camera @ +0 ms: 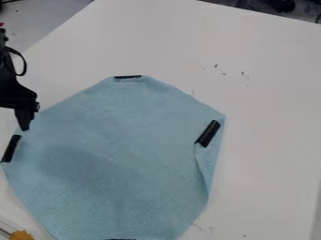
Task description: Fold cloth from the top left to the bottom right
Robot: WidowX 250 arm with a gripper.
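Nearest, by the left edge of the white bench [270, 117], sits a fuzzy yellow thing [22, 235], well off the likely path of the fold. A black strip [120, 239] lies at the near end of the pale blue cloth [119, 145], which is spread over the left and middle of the bench, its outline many-sided. Further up, a second strip [11, 148] lies at the cloth's left edge and a third [208, 133] near its right edge, where a narrow crease runs down from it. The gripper [24, 129] hangs at the upper left side of the cloth, just beyond the left strip; its jaws are parted; whether they touch the fabric, I cannot tell. This looks like the approach, with the main fold not yet made: next it would need to pinch the top left edge, lift and carry it diagonally to the bottom right. The strips might stiffen or snag the fabric. Another strip [128, 76] marks the cloth's far end; small dark marks [216, 66] dot the bench towards its far edge.
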